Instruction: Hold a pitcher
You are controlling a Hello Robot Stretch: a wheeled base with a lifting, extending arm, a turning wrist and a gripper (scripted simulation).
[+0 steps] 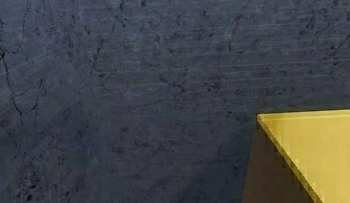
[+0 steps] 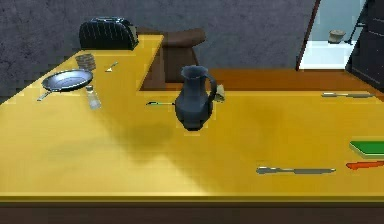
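**A:** forward view is a dark cracked wall plus a corner of the yellow counter, bottom right. Any progress?

**B:** arm side view: dark pitcher upright mid-counter, frying pan well off left. I'd say the grab isn't done yet. Gripper's state, can't tell.

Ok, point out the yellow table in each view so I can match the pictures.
Forward view: the yellow table sits in the bottom right corner, with one corner of its top pointing left.
Arm side view: the table's top spans the lower part, with the pitcher standing near the middle.
Shared landmark: the dark mottled surface behind the table, which is at the arm side view's upper left.
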